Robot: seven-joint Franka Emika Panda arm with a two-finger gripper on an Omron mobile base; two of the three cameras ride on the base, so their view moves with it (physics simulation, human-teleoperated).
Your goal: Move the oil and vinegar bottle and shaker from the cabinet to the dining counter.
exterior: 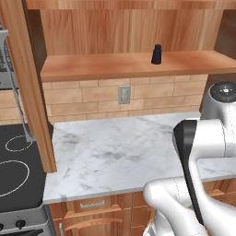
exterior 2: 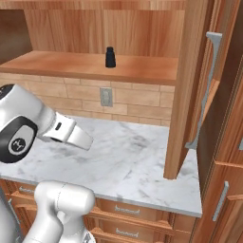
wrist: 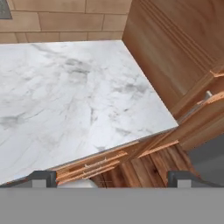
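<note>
I count shaker (exterior: 156, 54): 1, on the shelf (exterior: 115, 67) | wall outlet (exterior: 124, 94): 1 | worktop (exterior: 115, 152): 1 | open cabinet doors (exterior 2: 182, 90): 2 | stove (exterior: 18, 175) rings: 2 visible, perhaps more beyond the frame edge | bar handles (exterior 2: 209, 85): more than 2 that I can see

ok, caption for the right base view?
Black shaker stands alone on the open cabinet shelf above the marble worktop.

Cabinet (exterior: 129, 64) doors swung wide, shelf front unblocked; shaker (exterior: 156, 54) stands alone mid-shelf, free room both sides and above. Open door panels (exterior 2: 182, 90) flank the opening, narrowing side approach. Marble worktop (exterior: 115, 152) below lies bare up to the brick backsplash (exterior: 92, 99).
</note>
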